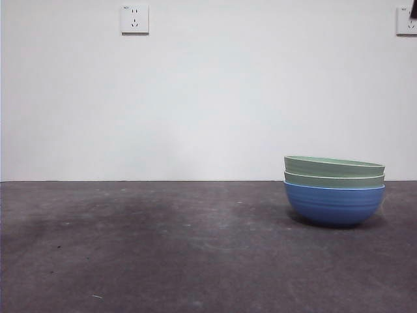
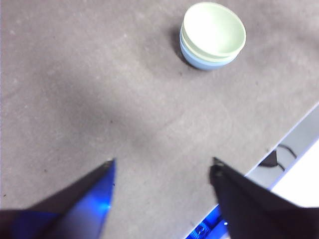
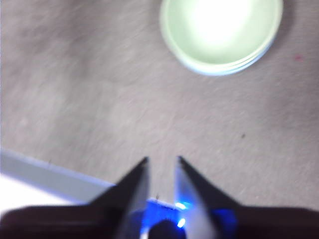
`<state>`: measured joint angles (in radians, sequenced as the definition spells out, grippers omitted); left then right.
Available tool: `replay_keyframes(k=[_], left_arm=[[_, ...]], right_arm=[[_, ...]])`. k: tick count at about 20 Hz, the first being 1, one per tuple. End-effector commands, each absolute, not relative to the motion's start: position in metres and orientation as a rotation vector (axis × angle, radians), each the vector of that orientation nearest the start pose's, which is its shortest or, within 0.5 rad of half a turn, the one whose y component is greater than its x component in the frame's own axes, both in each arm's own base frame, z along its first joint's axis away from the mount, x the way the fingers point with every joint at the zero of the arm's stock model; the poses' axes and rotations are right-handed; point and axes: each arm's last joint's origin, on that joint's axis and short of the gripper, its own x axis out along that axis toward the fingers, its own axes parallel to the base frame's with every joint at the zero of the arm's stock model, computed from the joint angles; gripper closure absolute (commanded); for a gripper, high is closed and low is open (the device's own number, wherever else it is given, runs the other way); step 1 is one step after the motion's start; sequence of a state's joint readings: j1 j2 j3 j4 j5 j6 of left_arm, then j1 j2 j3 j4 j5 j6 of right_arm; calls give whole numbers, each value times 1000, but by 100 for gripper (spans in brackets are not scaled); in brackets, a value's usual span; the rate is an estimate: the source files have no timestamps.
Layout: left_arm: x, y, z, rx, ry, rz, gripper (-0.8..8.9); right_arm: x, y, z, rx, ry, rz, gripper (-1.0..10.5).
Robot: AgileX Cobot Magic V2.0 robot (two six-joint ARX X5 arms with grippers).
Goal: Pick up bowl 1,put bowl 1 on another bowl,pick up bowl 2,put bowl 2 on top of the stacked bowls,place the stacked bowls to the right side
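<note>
The blue ribbed bowl (image 1: 333, 203) stands on the table at the right, with two pale green bowls (image 1: 334, 172) nested in it. In the left wrist view the stack (image 2: 213, 35) lies far off, and only a strip of the blue bowl (image 2: 192, 56) shows under the green ones. My left gripper (image 2: 162, 167) hangs open and empty over bare table. The right wrist view looks down into the top green bowl (image 3: 222, 30). My right gripper (image 3: 163, 162) is back from the stack near the table edge, its jaws a narrow gap apart and holding nothing.
The table top (image 1: 163, 248) is dark grey and worn. A white wall with two sockets (image 1: 134, 19) stands behind it. A black arm tip (image 1: 413, 8) shows at the top right corner. The table's pale edge (image 2: 294, 144) runs close to my left gripper.
</note>
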<state>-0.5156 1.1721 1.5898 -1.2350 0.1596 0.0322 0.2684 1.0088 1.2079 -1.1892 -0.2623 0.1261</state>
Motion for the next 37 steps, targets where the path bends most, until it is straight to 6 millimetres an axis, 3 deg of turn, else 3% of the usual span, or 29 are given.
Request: replay_keyframes(k=[1, 24, 27, 31, 33, 37], left_arm=[[156, -93, 431, 222, 800, -668, 819], [158, -93, 433, 226, 774, -644, 817], [155, -72, 452, 226, 565, -526, 817], [125, -36, 477, 146, 259, -431, 817], [112, -23, 468, 137, 135, -332, 817], [98, -10, 408, 145, -63, -205, 817]], right_arm=[[145, 51, 355, 87, 1021, 450, 962], [142, 50, 357, 86, 1010, 444, 942], [142, 50, 357, 86, 1010, 444, 942], [142, 50, 357, 86, 1010, 444, 942], [142, 50, 357, 86, 1010, 444, 942], [142, 50, 357, 86, 1010, 444, 942]])
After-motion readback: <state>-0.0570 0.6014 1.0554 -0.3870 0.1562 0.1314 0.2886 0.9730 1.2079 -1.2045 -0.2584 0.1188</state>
